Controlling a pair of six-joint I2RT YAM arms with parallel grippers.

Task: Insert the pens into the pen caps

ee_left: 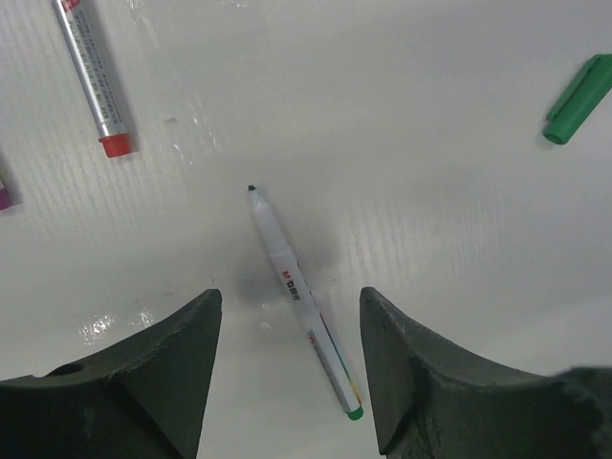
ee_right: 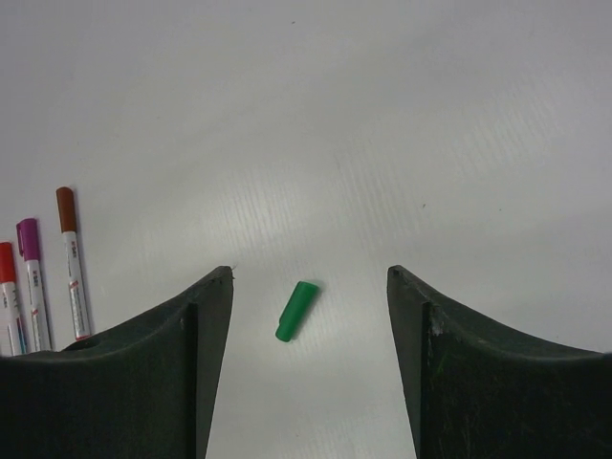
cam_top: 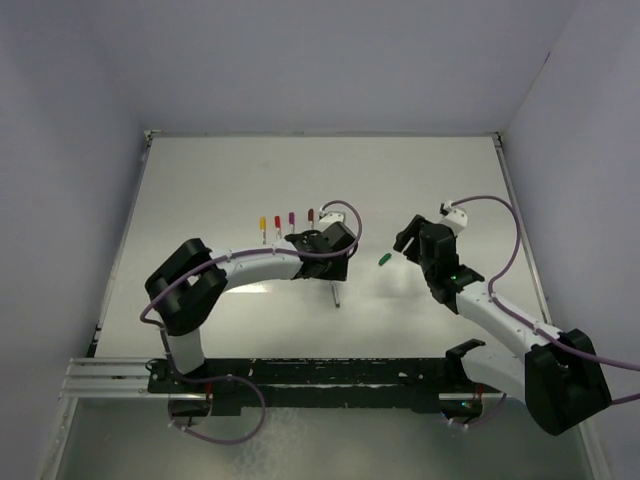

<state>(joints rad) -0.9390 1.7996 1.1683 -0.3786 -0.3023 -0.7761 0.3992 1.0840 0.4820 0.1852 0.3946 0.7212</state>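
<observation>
left wrist: pen (ee_left: pixel 302 301), left tool (ee_left: pixel 292 295) apart | right wrist: green cap (ee_right: pixel 296 311) (right tool (ee_right: pixel 311 272) apart)

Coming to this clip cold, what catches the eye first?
An uncapped pen lies flat under the open left pincer. A loose green cap lies off to its right, under the open right pincer. Four capped pens lie in a row just left of the left pincer.

Left gripper (ee_left: pixel 291 320), right gripper (ee_right: pixel 310 296): both spread.
</observation>
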